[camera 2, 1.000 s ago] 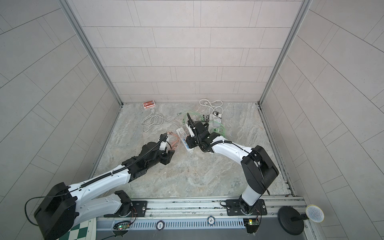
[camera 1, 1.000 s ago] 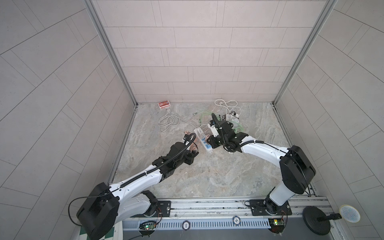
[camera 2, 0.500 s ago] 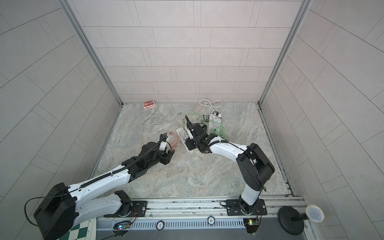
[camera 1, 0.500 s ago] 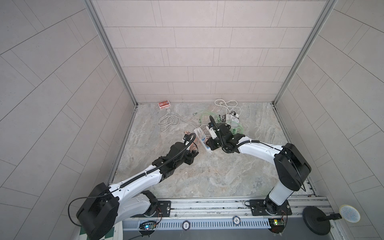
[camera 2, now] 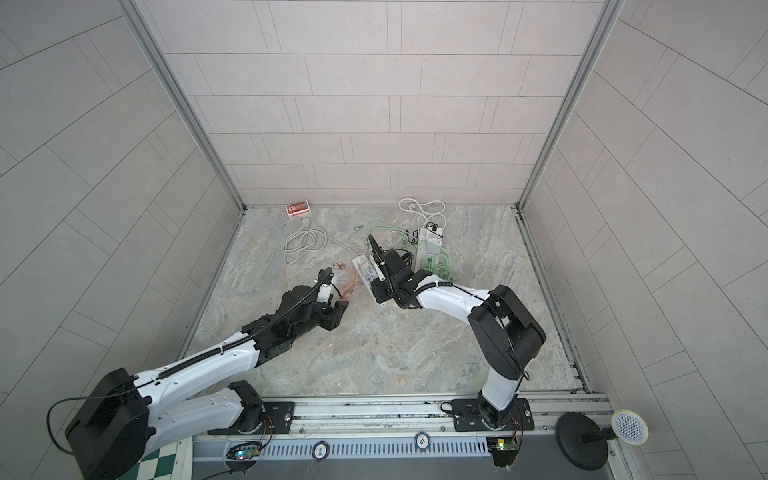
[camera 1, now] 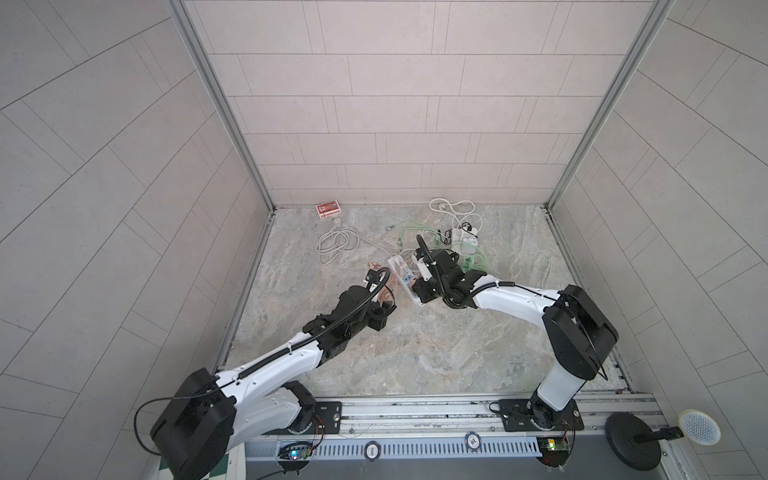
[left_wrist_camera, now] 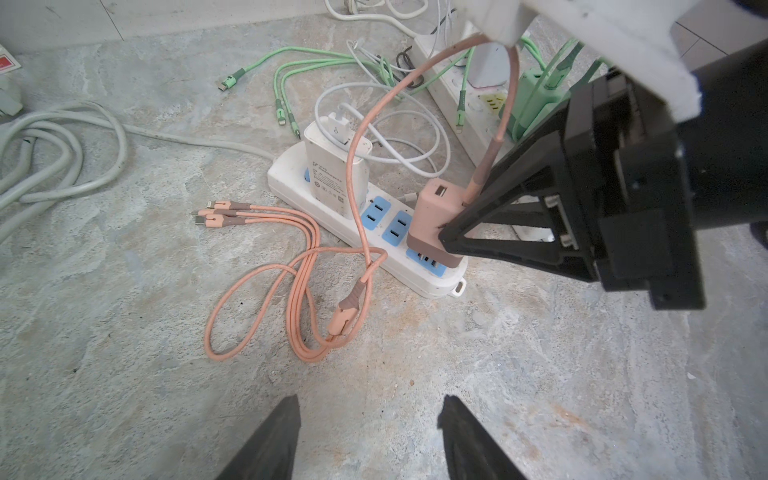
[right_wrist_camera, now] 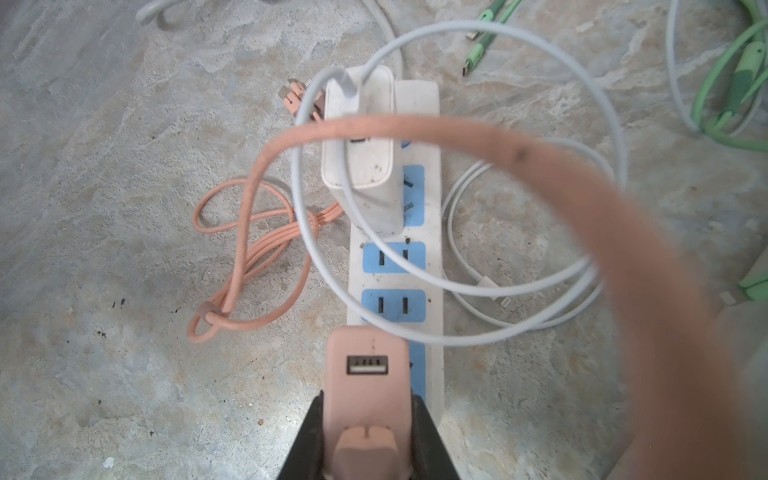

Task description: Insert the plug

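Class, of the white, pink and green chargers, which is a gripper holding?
The pink charger, pinched in the right gripper over the power strip. The white charger stands plugged in, untouched; the green charger sits farther off.

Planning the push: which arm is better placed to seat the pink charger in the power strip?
Right. The right end effector is shut on the pink charger at the end socket of the power strip; the left end effector is open and empty.

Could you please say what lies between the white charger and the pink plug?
Two empty blue sockets on the power strip, clearest in the right wrist view.
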`<state>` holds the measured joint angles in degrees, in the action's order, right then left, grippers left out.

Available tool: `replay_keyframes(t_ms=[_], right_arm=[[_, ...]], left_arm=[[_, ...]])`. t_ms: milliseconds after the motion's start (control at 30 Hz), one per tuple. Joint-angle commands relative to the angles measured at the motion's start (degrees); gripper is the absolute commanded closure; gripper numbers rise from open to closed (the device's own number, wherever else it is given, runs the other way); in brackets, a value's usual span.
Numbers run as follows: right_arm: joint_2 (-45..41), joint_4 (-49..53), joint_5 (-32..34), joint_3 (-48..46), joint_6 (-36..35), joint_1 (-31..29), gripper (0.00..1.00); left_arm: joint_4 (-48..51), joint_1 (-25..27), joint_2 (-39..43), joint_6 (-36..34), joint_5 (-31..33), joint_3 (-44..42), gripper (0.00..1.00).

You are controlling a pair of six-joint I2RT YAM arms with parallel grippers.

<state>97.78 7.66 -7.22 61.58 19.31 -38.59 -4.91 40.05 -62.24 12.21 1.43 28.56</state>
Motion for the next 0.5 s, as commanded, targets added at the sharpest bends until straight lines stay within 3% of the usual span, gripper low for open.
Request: replay_keyframes(t_ms=[0,467], right_arm=[[0.0,-0.49,1.86,-1.16,-0.03,-0.26,1.0],[0.32,1.09,4.47,-2.61,-0.66,-2.35,1.0]], left_arm=[[-0.97,0.11,0.83,0.27,0.33,-0.78,0.39],[-0.99,0.14,2.38,0.26,1.03,-1.46,0.39]])
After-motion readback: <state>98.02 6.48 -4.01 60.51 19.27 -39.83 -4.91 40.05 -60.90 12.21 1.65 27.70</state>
